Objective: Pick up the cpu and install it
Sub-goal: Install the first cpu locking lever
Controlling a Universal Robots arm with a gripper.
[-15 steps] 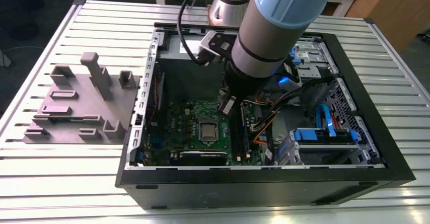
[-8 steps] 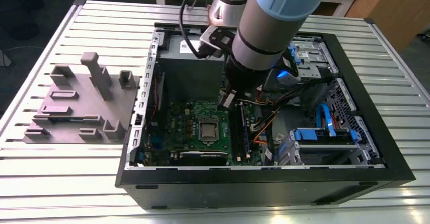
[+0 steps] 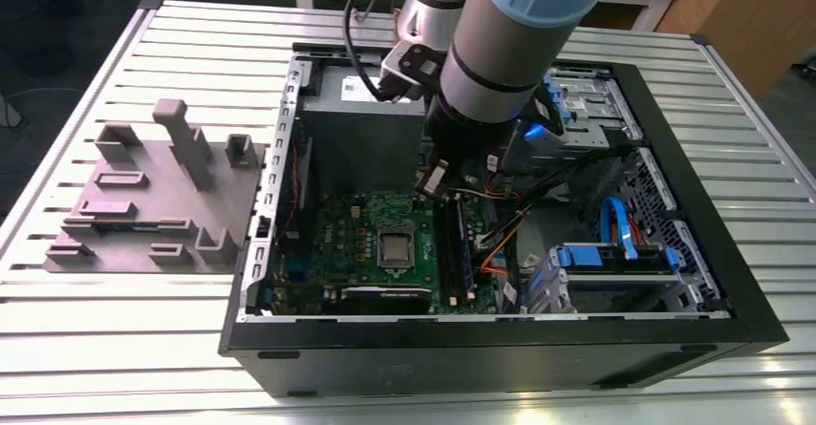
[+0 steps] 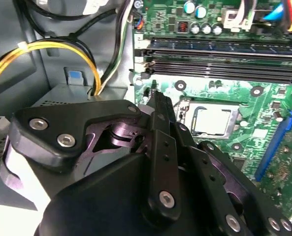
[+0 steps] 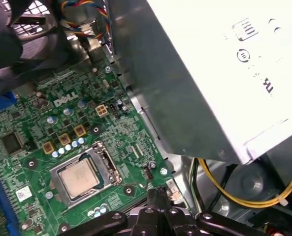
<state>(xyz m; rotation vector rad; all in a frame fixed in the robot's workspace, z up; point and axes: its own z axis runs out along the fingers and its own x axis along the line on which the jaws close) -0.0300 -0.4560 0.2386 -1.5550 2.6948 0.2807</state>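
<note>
In the exterior view, a grey fixture block [image 3: 153, 205] is sitting on the slatted table [image 3: 76, 349] at the exterior view's left, beside the open computer case [image 3: 510, 349]. The cpu [image 3: 397, 247] is lying flat in its socket on the green motherboard [image 3: 344, 224], apart from and just beyond the gripper [image 3: 434, 179]. In both wrist views the fingers [image 4: 161, 123] are pressing together, holding nothing, with the cpu [image 5: 80, 178] ahead of their tips and the grey power supply [image 5: 210, 73] sitting beside them.
</note>
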